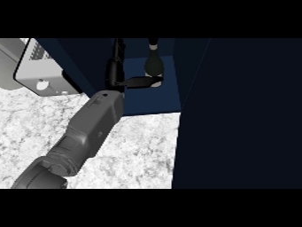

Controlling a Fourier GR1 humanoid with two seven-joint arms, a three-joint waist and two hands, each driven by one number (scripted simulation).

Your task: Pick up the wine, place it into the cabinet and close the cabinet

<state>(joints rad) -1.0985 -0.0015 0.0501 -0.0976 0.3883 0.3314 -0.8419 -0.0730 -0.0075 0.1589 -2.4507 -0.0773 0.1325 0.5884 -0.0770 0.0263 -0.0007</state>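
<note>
One job is nearly done: the left hand (117, 73), fingers open beside the dark glass wine bottle (154, 62), has let go of it inside the dark blue cabinet (160, 99) at twelve o'clock, door not yet closed.

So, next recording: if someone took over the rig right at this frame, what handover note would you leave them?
Left robot hand: reaching into the open cabinet, hand open, fingers straight beside the wine bottle and thumb in front of its lower part.
Right robot hand: not in view.
Wine bottle: upright inside the dark blue cabinet.
Cabinet door: open, at the view's right.
Done: bottle picked up and brought into the cabinet.
Left: draw the arm out, close the door.
</note>
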